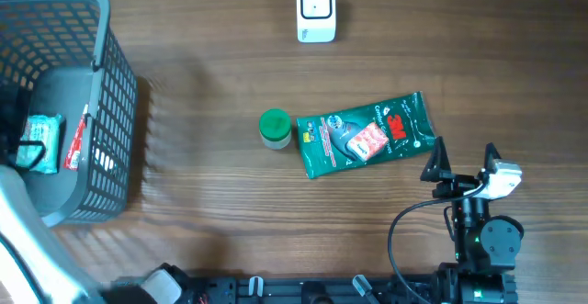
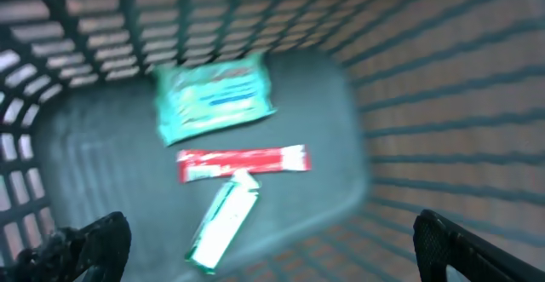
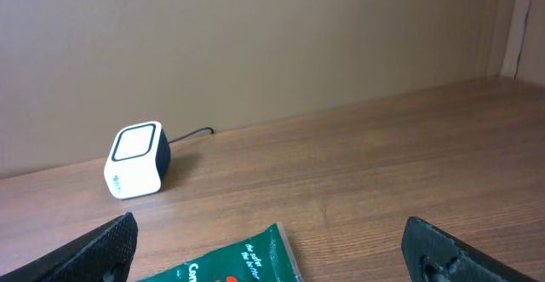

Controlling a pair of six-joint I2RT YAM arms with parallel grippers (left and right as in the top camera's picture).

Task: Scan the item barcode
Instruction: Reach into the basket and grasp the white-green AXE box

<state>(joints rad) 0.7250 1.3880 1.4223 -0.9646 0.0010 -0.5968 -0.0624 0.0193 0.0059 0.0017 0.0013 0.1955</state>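
Both wide open, empty: left gripper (image 2: 268, 246) over basket (image 1: 124, 120), right gripper (image 1: 462, 160) just beside pouch (image 1: 366, 134).
Pouch flat on table (image 1: 211, 203), well apart from scanner (image 1: 315, 10). Risk: flat film slipping the pinch, or barcode facing away.

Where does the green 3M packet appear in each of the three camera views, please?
Overhead: green 3M packet right of centre, beside the green jar.
Left wrist: not in it; only the basket inside shows.
Right wrist: its corner at the bottom edge, left of centre.
Landmark: white scanner, top centre overhead, left in right wrist.
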